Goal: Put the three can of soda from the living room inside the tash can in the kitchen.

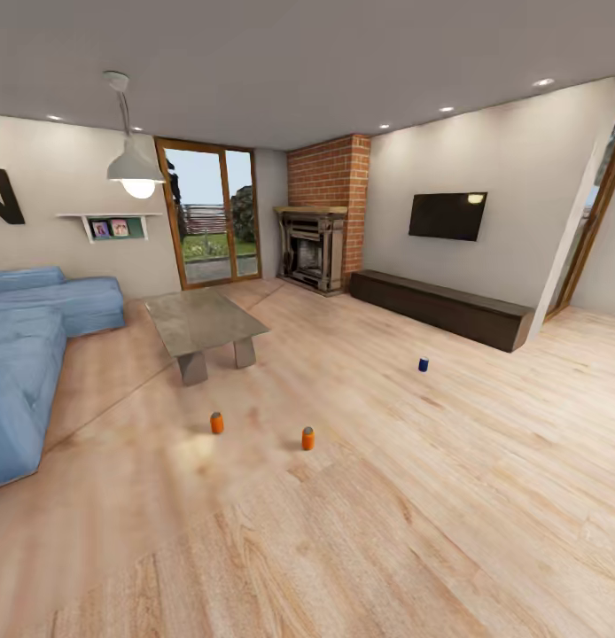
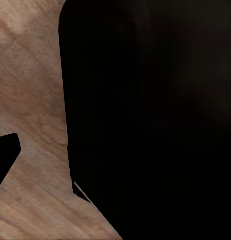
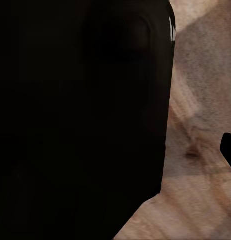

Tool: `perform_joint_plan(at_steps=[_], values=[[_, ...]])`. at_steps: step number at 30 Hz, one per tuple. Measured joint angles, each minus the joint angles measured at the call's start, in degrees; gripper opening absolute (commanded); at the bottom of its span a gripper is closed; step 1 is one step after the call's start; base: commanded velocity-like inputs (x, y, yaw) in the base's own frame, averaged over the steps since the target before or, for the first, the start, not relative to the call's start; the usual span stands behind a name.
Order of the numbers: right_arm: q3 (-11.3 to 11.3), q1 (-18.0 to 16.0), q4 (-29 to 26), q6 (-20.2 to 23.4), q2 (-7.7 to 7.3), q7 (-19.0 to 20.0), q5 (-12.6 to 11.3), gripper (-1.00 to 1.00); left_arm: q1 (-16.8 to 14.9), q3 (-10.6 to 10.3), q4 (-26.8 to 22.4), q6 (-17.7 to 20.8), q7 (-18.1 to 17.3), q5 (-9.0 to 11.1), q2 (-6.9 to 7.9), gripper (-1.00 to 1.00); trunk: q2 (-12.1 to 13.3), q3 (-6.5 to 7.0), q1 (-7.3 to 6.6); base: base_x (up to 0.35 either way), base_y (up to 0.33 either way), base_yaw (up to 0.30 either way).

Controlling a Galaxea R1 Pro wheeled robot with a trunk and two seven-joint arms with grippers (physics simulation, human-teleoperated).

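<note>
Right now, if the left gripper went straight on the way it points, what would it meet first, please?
Probably the wooden floor: the left wrist view looks onto bare planks beside a large dark shape. Depth is unclear, and I cannot tell the fingers apart from that shape.

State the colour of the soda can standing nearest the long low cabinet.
Dark blue; the soda can shows best in the head view, standing on the wooden floor.

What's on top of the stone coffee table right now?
The coffee table top looks bare. The three cans stand on the wood floor: two orange cans and a blue can.
</note>
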Motion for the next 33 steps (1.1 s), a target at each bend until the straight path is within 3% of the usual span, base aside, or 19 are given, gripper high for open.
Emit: perform_joint_plan(at_steps=[24,33], values=[[0.45,-0.09,0.09,0.34,0.26,0.22,0.51,1.00,0.00,-0.30,0.26,-0.08,-0.44,-0.04,-0.09,1.00,0.01,0.00,0.00,0.000,0.000,0.000],[1.59,-0.54,-2.79,-2.55,-2.35,2.80,0.92,1.00,-1.04,0.14,-2.46,-0.14,-3.33,0.48,2.15,1.00,0.01,0.00,0.00,0.000,0.000,0.000]])
